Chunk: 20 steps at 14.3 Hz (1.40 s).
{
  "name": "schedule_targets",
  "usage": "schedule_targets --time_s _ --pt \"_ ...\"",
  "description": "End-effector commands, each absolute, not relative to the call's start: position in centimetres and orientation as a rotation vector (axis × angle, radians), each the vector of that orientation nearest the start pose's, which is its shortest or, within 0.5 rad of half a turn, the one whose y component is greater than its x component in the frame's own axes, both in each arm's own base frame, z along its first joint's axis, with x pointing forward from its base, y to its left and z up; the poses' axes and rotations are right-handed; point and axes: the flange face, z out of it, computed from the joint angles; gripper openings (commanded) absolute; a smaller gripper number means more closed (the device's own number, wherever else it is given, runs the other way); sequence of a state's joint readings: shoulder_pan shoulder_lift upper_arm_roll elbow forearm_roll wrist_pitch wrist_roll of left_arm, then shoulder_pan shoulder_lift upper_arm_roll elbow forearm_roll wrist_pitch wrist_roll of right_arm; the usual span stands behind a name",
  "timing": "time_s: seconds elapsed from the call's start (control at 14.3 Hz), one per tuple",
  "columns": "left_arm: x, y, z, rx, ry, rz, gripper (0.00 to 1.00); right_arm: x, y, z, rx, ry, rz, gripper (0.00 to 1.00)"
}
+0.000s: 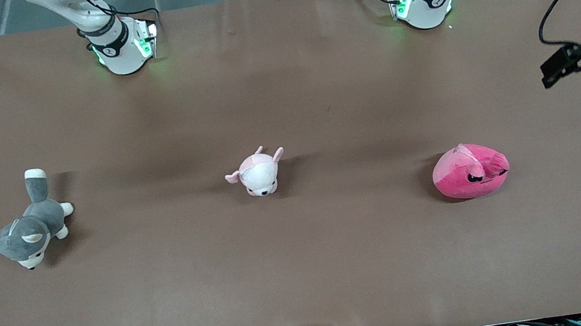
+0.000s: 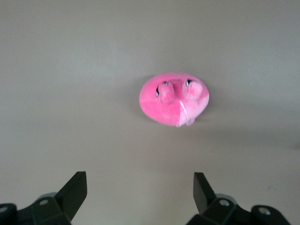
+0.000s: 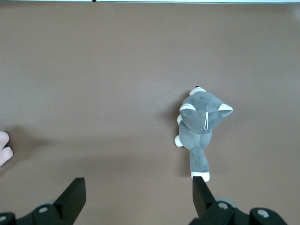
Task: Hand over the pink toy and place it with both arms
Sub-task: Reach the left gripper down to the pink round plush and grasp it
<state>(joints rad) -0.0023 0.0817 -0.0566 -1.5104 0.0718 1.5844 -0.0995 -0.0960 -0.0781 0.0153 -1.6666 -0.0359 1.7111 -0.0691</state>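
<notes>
Below the left gripper (image 2: 139, 192), ahead of its spread jaws, lies the pink toy (image 2: 174, 99) on the brown table (image 1: 306, 274), toward the left arm's end; nothing sits between those jaws, toy well clear of both fingertips; left gripper up in the air at the table's edge, its jaws released; right gripper (image 3: 138, 194) likewise up at the right arm's end, jaws wide apart and empty, with the grey husky (image 3: 201, 126) lying ahead of them, closer to one fingertip than the other; right arm waits

Handling, as a guess: plush, so light, soft, squashy; will give under the pads rather than slip; not fragile; round bulk looks wide for the jaws, so best taken across the narrower middle of the body or by pinching a fold of the top, leaving one end free for the other gripper to take at the handover; ear nubs look too small and floppy to hold by

Looks: hot-pink blob, round, with a lighter pink patch on one side, black angry eyes, two small nubs on top beside the eyes; smaller than the husky; pale puppy (image 1: 258, 174) lies mid-table between it and the husky, all three well apart
</notes>
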Motion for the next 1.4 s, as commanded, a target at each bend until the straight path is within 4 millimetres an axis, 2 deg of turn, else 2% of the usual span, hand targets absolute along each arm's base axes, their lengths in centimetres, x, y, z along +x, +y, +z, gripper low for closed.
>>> schedule_targets --time_s 0.0,0.14,0.42,0.63,0.84,1.05,1.33 --pt "60.4 -1.6 58.1 -3.102 -0.083 -0.009 1.0 53.7 -4.6 64.0 -3.17 0.031 -0.204 1.0" --pt "60.8 -0.1 54.9 -3.147 -0.143 0.005 1.0 53.6 -4.6 64.1 -3.17 0.031 -0.201 1.0" --pt "62.0 0.2 48.8 -3.159 -0.204 0.041 1.0 53.7 -4.6 64.1 -3.168 0.031 -0.206 1.0" --pt "63.2 -0.5 45.1 -3.18 -0.352 0.069 0.99 53.8 -4.7 64.0 -3.159 0.037 -0.211 1.0" --pt "64.5 -0.6 41.4 -3.175 -0.43 0.08 0.92 53.8 -4.5 64.3 -3.159 0.03 -0.216 1.0" --pt "65.2 -0.5 39.2 -3.155 -0.569 0.077 0.89 53.8 -4.4 65.3 -3.159 0.025 -0.255 1.0" --pt "65.0 -0.7 37.4 -3.164 -0.622 0.138 0.83 53.8 -4.2 65.4 -3.164 0.02 -0.248 1.0"
